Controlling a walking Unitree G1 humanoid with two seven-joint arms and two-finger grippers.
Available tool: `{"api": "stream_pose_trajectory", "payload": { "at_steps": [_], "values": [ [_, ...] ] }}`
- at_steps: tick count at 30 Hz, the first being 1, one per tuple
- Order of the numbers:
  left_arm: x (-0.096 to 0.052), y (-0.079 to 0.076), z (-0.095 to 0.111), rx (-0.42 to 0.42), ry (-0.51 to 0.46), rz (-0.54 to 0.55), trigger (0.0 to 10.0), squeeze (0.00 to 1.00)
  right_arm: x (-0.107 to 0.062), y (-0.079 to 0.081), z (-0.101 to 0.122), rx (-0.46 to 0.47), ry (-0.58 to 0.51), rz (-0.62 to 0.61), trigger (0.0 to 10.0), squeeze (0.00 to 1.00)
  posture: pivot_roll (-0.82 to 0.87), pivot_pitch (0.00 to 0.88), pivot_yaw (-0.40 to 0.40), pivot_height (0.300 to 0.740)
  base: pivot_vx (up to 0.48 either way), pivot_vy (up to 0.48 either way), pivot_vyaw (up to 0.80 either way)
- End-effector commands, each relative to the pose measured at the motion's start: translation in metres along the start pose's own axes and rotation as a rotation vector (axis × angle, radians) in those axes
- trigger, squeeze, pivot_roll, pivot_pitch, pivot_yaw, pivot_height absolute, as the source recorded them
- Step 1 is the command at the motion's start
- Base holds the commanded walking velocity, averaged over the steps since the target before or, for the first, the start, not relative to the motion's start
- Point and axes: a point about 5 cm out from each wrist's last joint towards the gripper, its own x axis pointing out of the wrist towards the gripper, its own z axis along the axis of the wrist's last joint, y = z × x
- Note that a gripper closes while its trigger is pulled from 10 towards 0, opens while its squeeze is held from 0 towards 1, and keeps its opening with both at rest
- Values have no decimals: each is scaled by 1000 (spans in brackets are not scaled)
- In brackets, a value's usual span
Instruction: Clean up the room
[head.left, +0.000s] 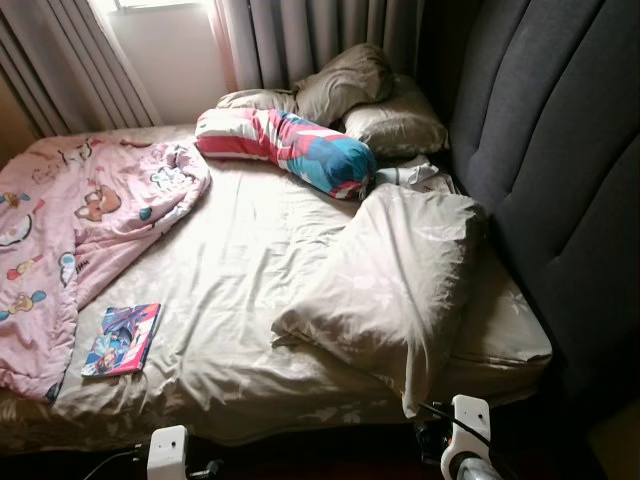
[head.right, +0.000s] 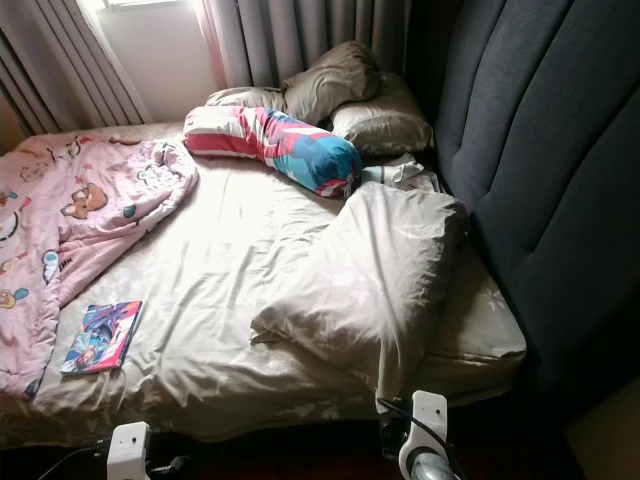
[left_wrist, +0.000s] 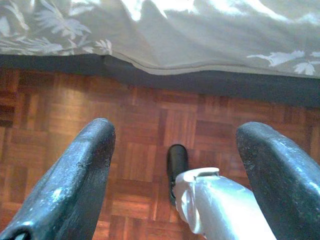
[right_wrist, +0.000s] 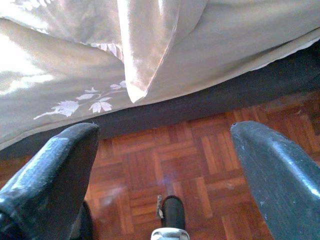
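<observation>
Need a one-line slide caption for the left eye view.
Unmade bed with pink blanket, book, bolster and pillows awaiting tidying.

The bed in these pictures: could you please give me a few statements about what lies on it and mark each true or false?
1. A pink blanket lies bunched on the bed's left side. True.
2. The book rests on the pillows by the curtains. False: it lies near the bed's front edge, beside the pink blanket.
3. The left pincer is open above the wooden floor. True.
4. The colourful bolster has fallen to the floor. False: it lies on the bed.
</observation>
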Motion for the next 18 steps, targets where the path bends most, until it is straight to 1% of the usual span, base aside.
{"api": "stream_pose_trajectory", "payload": {
  "at_steps": [1, 11, 18],
  "values": [
    [-1, 4, 0, 1, 6, 8, 10000, 0, 0, 0, 0, 19, -7, -4, 10000, 0, -37, 0, 59, 740, 0, 0, 0],
    [-1, 2, -3, -30, 14, 8, 10000, 0, 0, -3, 0, -2, 5, 3, 10000, 0, -12, 3, 43, 740, 0, 0, 0],
    [-1, 2, -4, -30, 19, 10, 10000, 0, 0, -3, 0, -8, 6, 3, 10000, 0, -17, 3, 45, 740, 0, 0, 0]
  ]
}}
